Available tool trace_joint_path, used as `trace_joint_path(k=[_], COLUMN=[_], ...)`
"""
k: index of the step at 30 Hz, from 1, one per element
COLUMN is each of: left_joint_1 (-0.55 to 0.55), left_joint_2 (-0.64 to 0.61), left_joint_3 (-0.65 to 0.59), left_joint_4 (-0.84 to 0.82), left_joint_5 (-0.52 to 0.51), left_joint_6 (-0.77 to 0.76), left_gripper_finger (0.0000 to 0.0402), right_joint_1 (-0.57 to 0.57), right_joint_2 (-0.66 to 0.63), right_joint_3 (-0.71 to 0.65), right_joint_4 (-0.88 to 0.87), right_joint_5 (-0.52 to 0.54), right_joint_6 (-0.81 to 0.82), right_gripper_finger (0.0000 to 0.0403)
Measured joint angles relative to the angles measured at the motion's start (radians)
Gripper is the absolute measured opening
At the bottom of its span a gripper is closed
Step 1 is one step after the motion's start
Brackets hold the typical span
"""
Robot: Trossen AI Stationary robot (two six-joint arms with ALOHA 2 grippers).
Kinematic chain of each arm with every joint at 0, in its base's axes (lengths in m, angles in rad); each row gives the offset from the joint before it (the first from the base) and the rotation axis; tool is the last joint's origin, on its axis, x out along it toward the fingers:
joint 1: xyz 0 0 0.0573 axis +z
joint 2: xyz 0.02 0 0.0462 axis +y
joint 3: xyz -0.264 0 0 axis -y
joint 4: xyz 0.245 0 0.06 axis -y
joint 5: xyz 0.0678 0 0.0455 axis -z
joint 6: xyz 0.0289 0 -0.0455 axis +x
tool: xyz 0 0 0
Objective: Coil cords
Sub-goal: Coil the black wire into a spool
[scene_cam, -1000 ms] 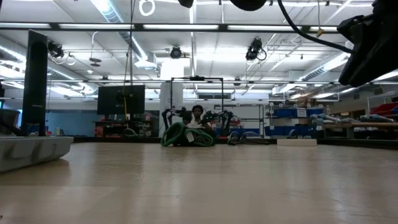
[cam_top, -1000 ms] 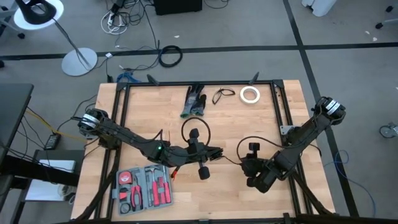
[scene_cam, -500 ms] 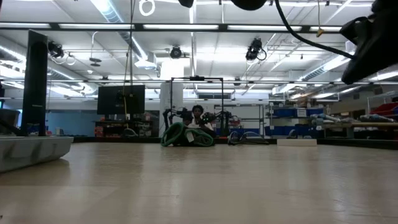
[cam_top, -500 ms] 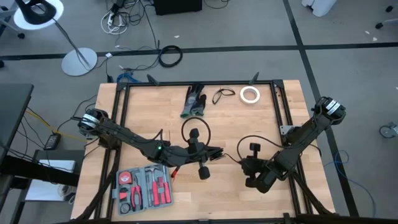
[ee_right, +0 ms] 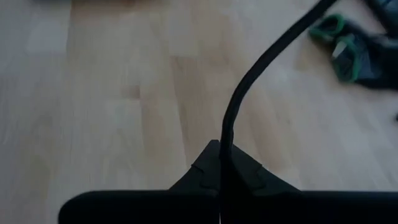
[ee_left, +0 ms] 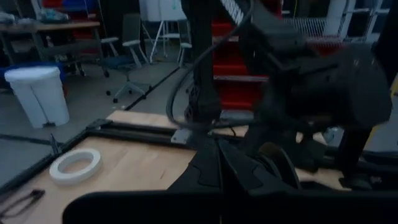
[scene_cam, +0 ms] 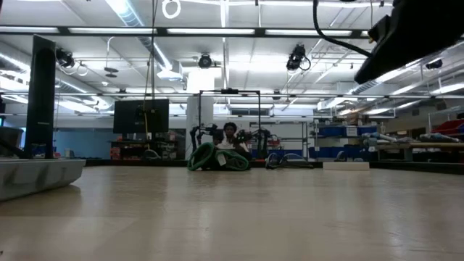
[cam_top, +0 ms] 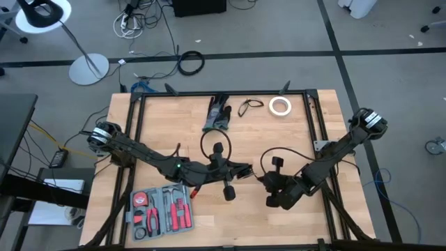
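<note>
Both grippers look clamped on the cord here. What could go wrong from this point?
1. The thin black cord spans between the left gripper and right gripper, both shut on it; pulling apart may tighten it rather than coil it.
2. Its loose loop near the left gripper could snag the arm.
3. The right wrist view shows the cord leaving the pinched fingertips at their very tip, so it may slip free.

Robotics lab: framed wooden workbench [cam_top: 195,125], ceiling strip lights [scene_cam: 217,31], stocked storage shelves [scene_cam: 341,141].
</note>
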Motion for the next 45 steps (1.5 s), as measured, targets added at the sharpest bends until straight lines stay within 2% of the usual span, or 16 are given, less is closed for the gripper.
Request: trace_joint_path(k=[5,7,10,16,29,35,41,45], left_joint_1=[0.0,0.0,0.003,0.042,0.066,0.066,0.064,0.062], left_joint_2=[0.0,0.0,0.0,0.031,0.078,0.077,0.078,0.077], left_joint_3=[0.0,0.0,0.0,0.0,0.0,0.0,0.0,0.0], left_joint_4=[0.09,0.102,0.109,0.129,0.135,0.074,0.008,-0.057], left_joint_5=[-0.005,-0.037,-0.115,-0.146,-0.063,-0.053,-0.049,-0.027], left_joint_6=[0.045,0.068,0.094,0.089,0.04,0.015,0.013,-0.008], left_gripper_finger=[0.0,0.0,0.0,0.0,0.0,0.0,0.0,0.0], right_joint_1=[0.007,0.016,0.024,0.009,-0.036,-0.059,-0.061,-0.044], right_joint_2=[0.031,0.043,0.053,0.068,0.069,0.069,0.069,0.065], right_joint_3=[0.0,0.0,0.0,0.01,0.108,0.143,0.2,0.251], right_joint_4=[0.16,0.236,0.361,0.49,0.387,0.361,0.247,0.112], right_joint_5=[0.127,0.17,0.179,0.173,0.098,0.098,0.109,0.14], right_joint_6=[-0.071,-0.111,-0.171,-0.261,-0.364,-0.405,-0.404,-0.364], right_gripper_finger=[0.0,0.0,0.0,0.0,0.0,0.0,0.0,0.0])
